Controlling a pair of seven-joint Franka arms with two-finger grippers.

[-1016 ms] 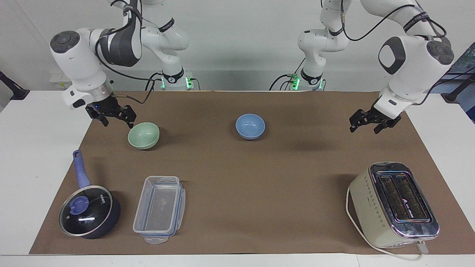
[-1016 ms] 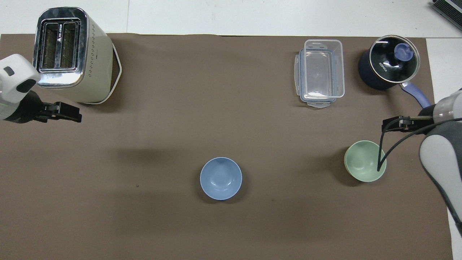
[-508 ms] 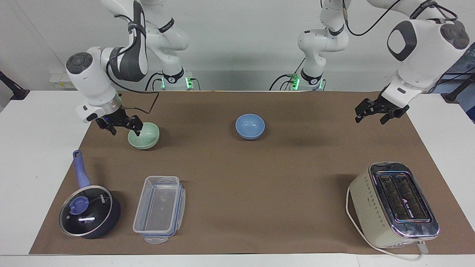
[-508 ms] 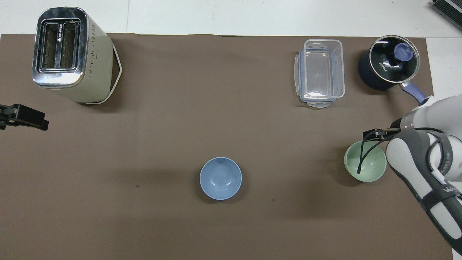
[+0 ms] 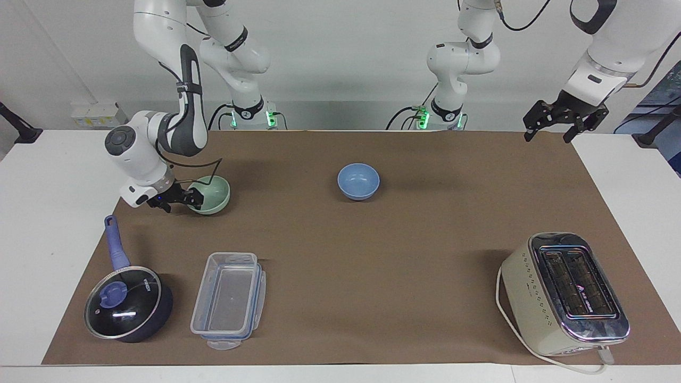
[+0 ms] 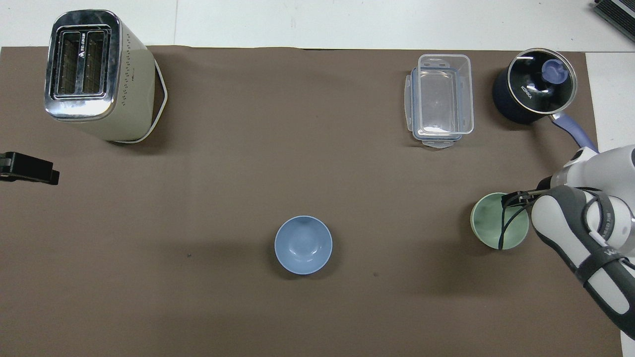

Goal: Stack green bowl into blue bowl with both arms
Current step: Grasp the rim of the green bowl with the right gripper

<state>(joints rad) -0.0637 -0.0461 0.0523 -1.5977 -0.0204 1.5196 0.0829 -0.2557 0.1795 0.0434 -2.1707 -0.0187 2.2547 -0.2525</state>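
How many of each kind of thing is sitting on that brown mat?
Bowls: 2, the green bowl and the blue bowl
Lidded saucepans: 1, the saucepan
Clear plastic containers: 1, the container
Toasters: 1, the toaster
Total: 5

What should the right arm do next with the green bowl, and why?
Probably close the right pincer on the green bowl. It sits low at the bowl's rim, open, and the bowl looks tipped by it but not yet gripped. The blue bowl stands clear toward mid-table, and the left pincer waits, raised over the mat's corner.
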